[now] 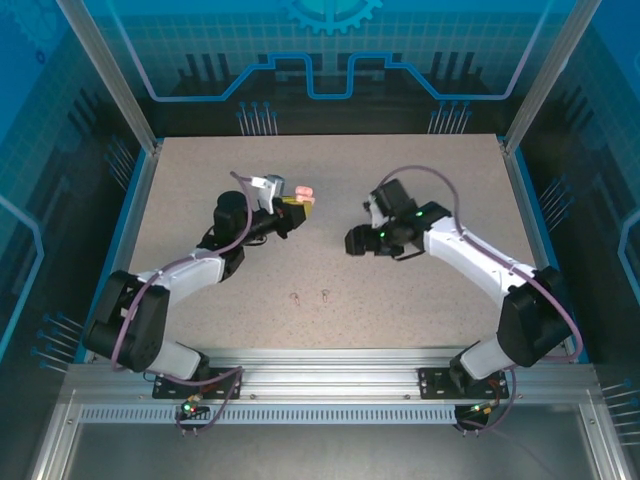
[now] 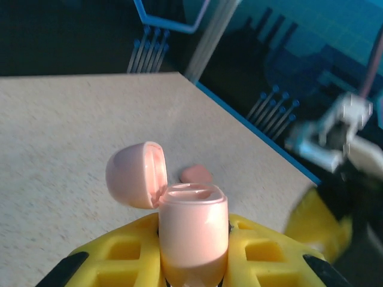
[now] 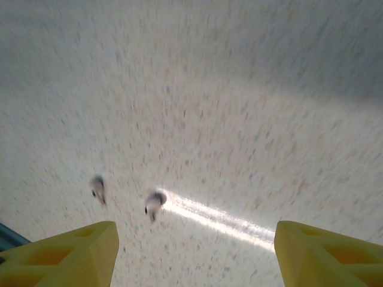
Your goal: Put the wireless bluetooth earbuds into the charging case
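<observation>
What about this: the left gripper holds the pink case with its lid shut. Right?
Not quite. The left gripper does hold the pink case, but its lid is flipped open, not shut. The left wrist view shows it.

I get a bright, even top view. Right wrist is motion-blurred: earbuds (image 3: 154, 203) smeared, glare streak on table (image 3: 239, 89).
</observation>
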Motion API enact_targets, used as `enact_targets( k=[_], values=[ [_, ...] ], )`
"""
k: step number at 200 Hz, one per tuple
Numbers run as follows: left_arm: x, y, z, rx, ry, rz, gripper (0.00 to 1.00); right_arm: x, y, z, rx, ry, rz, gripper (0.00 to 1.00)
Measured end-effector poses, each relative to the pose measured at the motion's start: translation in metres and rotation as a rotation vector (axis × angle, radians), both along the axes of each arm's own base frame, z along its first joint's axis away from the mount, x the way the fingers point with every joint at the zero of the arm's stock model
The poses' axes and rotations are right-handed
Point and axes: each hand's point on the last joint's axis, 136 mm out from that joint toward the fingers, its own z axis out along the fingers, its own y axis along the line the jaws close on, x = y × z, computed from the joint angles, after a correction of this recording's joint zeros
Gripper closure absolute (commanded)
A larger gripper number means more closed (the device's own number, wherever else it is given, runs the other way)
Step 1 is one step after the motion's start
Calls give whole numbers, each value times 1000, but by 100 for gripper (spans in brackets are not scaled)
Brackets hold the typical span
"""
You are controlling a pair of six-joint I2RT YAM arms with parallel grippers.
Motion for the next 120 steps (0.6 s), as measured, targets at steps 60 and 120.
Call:
enact_targets(
  k=[60,120],
  values=[
    [-2,31,65,-38,-226,195,100,-45,39,-60,-177,112,40,32],
    [-16,50,112,-45,-372,286,100,-54,67,-91,-308,151,36,41]
  ],
)
